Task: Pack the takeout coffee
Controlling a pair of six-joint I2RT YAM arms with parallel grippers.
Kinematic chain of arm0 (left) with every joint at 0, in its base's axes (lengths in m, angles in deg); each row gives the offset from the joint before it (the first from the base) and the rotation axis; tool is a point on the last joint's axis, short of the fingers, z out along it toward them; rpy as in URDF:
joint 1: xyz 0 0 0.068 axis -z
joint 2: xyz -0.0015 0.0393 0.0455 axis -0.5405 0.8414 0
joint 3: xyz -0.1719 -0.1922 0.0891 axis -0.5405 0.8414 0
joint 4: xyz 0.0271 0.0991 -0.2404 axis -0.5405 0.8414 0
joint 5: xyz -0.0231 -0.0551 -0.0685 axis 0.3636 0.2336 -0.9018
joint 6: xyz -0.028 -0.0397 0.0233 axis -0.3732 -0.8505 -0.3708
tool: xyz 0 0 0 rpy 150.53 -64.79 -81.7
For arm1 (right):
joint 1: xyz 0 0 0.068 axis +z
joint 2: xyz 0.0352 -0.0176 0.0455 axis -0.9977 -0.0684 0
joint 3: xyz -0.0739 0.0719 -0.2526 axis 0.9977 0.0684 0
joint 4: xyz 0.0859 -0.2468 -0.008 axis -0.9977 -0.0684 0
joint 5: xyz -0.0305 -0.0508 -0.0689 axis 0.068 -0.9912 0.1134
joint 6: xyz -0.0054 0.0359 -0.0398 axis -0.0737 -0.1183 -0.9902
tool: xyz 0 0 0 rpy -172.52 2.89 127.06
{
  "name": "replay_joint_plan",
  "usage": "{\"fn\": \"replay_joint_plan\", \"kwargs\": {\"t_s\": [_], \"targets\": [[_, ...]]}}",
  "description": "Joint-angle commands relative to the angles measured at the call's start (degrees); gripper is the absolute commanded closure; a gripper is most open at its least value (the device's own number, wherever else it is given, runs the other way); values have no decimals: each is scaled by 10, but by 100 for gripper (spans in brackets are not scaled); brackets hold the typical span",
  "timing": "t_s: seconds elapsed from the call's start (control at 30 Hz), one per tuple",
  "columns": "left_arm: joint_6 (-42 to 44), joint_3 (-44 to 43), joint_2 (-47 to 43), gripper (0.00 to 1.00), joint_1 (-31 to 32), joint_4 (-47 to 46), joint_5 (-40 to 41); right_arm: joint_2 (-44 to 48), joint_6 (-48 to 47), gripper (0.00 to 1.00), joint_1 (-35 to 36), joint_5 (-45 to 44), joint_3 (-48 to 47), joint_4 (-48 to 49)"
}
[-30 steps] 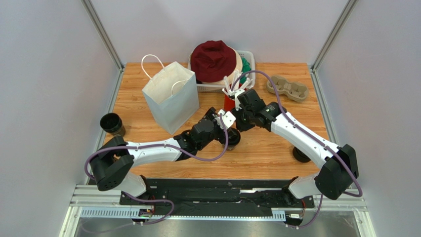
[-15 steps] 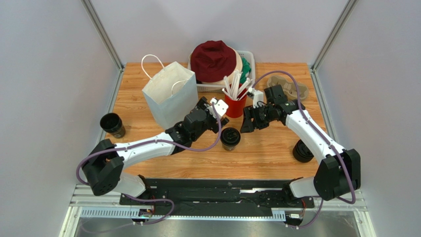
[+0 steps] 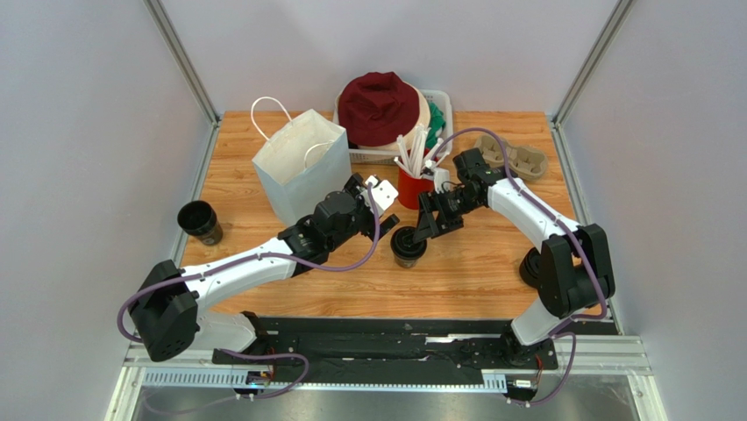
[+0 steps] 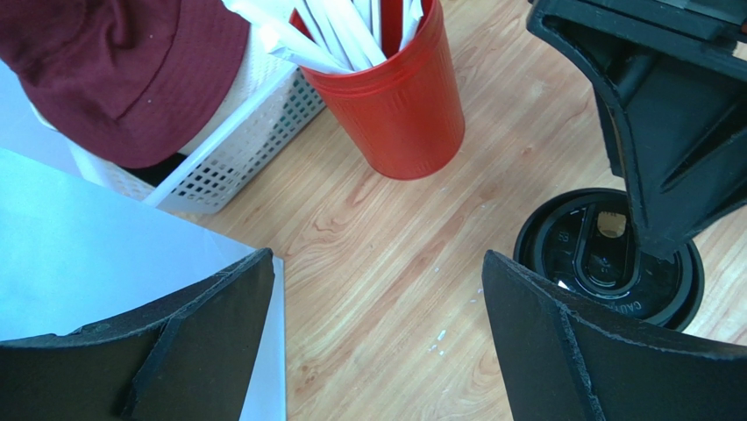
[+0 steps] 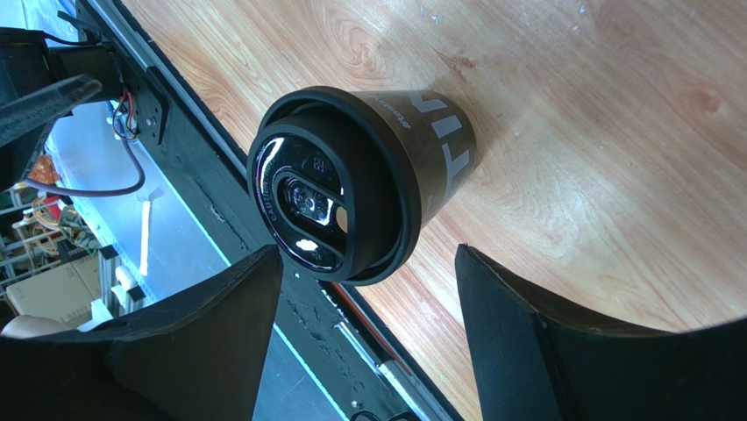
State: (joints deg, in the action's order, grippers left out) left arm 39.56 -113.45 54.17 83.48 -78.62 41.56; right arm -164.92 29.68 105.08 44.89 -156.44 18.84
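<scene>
**Lidded coffee upright on the table; both grippers open**

In the top view the coffee [image 3: 409,246] is seen upright on the table [image 3: 491,281], just below the centre of the frame, with its black lid on. It is outside the bag [image 3: 302,171], which stands open at upper left of centre.

The right gripper [image 3: 427,224] is held just above and to the right of the coffee, angled down at it. In the right wrist view its jaws are spread wide, and the coffee [image 5: 351,202] is framed in the gap beyond them with no grip on it. In the left wrist view a right finger is seen over the far edge of the lid [image 4: 609,259]; whether it touches cannot be told.

The left gripper [image 3: 375,202] is placed between bag and coffee. Its jaws are spread wide and nothing is held; only bare wood is seen between them in the left wrist view, with the bag [image 4: 88,237] at the left and the red cup [image 4: 403,96] at top centre.

The red cup [image 3: 416,187], filled with white straws, is set just above the coffee in the top view. Behind it a white basket [image 3: 443,101] is topped by a maroon hat [image 3: 379,105]. A cardboard tray [image 3: 511,156] lies at upper right, and an open black cup [image 3: 199,219] stands at far left.
</scene>
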Motion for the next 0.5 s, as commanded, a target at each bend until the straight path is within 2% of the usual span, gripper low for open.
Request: {"fn": "replay_joint_plan", "kwargs": {"t_s": [0.0,0.27,0.47], "targets": [[-13,2,-1,3,1,-6,-32,24,0,24,-4,5,6,30],[-28,16,21,3,2,-13,-64,31,31,25,-4,-1,40,85],[-30,23,21,3,2,-9,-78,28,56,29,-3,7,42,104]]}}
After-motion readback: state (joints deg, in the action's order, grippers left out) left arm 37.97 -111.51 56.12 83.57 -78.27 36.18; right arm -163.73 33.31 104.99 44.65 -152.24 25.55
